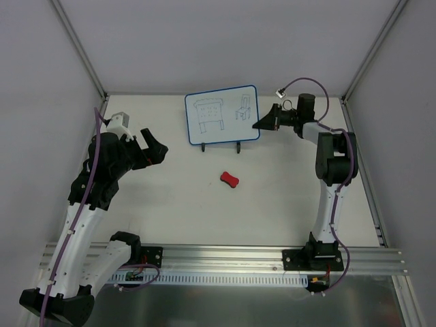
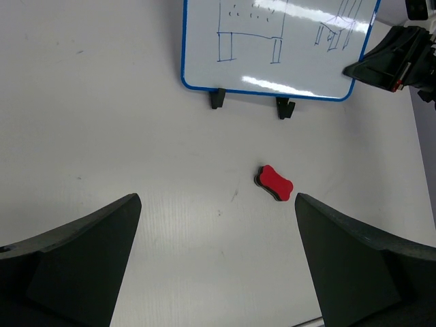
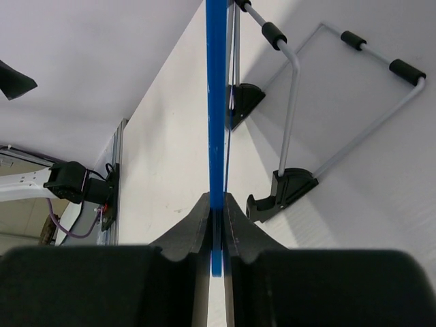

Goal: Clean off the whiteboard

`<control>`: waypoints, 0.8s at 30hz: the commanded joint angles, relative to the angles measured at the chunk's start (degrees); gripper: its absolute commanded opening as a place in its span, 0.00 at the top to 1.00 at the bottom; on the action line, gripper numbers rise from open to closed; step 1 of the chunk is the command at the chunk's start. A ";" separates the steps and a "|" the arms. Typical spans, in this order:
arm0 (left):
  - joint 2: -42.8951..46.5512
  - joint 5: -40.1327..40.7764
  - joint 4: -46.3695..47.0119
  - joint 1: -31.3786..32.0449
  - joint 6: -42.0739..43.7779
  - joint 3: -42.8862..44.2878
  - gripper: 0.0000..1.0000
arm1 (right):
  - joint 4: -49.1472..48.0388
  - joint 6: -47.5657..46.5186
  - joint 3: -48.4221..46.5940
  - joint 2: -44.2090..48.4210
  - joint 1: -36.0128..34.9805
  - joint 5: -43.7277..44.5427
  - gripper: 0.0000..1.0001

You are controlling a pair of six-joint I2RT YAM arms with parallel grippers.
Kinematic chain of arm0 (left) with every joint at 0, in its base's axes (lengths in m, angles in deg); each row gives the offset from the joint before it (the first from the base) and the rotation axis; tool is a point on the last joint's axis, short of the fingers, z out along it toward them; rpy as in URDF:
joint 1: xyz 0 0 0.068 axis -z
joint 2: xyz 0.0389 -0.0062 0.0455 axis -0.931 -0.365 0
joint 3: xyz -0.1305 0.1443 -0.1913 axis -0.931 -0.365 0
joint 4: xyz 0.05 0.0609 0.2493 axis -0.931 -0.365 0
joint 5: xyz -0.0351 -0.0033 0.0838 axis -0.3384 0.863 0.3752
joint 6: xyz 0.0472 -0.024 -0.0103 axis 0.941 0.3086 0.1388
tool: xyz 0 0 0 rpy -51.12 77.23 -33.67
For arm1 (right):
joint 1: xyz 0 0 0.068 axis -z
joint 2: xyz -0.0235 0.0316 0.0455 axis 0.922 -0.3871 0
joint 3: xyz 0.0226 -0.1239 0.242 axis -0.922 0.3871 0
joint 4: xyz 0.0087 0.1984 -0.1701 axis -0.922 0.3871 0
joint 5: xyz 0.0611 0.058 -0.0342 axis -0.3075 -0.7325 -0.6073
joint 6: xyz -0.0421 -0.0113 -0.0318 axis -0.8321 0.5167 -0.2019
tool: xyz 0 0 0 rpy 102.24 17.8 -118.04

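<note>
The whiteboard (image 1: 222,114) stands propped on its grey wire stand (image 3: 293,102) toward the far side of the table (image 1: 170,204). It leans back a little, with its blue frame running all the way round and its face turned toward the arms' bases. On that face are thin blue line drawings: a table-like sketch (image 1: 209,112) on the left half and a small chair (image 1: 242,105) on the right half. The right gripper (image 3: 216,204) is at the board's right edge, low on that side. Its two fingers are pressed together on the blue frame, pinching the rim; from its own camera the frame runs straight up out of the narrow slit between them. The left gripper (image 1: 155,144) hangs off to the left of the board, well apart from it and a bit nearer the bases, its fingers spread wide around bare air. A small red eraser (image 1: 230,179) lies flat on the table in front of the board. It sits on the near side of the stand's two feet, roughly in line with the board's middle and well apart from both grippers.
</note>
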 commanded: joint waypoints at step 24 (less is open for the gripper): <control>1.24 -1.05 1.46 0.51 0.95 0.95 0.01 | -57.75 46.81 0.11 7.63 -7.08 11.48 1.00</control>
